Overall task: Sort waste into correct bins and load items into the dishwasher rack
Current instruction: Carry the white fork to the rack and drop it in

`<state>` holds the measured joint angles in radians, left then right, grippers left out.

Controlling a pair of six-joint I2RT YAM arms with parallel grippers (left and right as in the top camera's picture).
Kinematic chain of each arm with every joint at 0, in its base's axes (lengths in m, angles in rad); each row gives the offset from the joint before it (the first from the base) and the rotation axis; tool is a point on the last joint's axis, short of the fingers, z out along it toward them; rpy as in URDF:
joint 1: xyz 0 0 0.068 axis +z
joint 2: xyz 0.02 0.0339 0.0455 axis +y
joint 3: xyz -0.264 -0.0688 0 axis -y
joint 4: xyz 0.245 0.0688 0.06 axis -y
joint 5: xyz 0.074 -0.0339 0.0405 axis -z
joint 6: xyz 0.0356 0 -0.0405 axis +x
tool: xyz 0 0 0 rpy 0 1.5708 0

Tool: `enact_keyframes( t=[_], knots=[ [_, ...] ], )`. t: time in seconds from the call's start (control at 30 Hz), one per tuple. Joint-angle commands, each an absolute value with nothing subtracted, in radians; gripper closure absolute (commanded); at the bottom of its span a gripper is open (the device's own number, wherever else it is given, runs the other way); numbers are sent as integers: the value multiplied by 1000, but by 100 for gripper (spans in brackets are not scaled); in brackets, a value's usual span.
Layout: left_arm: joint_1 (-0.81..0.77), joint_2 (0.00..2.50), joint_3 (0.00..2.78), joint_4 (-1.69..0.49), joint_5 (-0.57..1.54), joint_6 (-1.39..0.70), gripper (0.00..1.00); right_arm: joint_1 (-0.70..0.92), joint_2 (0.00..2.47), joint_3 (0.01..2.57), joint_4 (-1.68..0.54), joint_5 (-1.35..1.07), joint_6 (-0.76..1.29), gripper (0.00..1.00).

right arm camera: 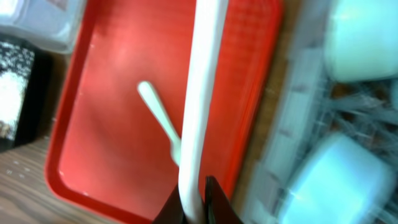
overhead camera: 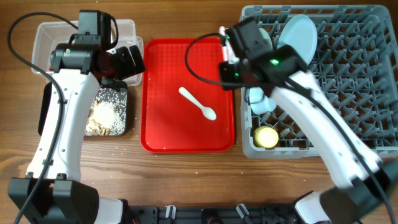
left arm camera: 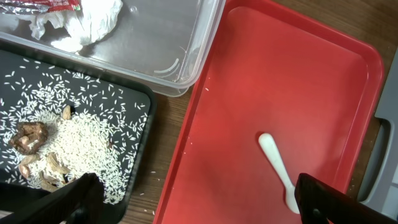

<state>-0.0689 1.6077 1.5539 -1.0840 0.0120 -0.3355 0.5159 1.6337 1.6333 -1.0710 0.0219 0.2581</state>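
Note:
My right gripper is shut on the handle of the white fork and holds it over the right edge of the red tray, next to the dishwasher rack. The white spoon lies on the red tray. The rack holds the light blue plate, a pale green bowl, a light blue bowl and the yellow cup. My left gripper is open and empty above the gap between the black tray and the red tray. The black tray holds rice and brown scraps.
The clear tub at the back left holds crumpled white paper and the red packet. A few rice grains lie on the wooden table beside the black tray. The rack's right half shows only pegs.

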Motion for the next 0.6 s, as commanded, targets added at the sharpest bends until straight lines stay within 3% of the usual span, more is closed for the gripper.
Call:
enact_keyframes(
  t=[0.0,0.13,0.37,0.57],
  knots=[
    [-63,1596,1570,-1082,2,-348,0,516,1541,1645,-1110,164,236,96],
    [-63,1596,1570,-1082,2,-348,0,482,1503,1645,-1207,231,244,96],
    [-63,1596,1570,-1082,2,-348,0,287,1498,1609,-1404,254,209,96],
    [-63,1596,1570,-1082,2,-348,0,213,1500,1452,-1362,224,83,96]
  ],
)
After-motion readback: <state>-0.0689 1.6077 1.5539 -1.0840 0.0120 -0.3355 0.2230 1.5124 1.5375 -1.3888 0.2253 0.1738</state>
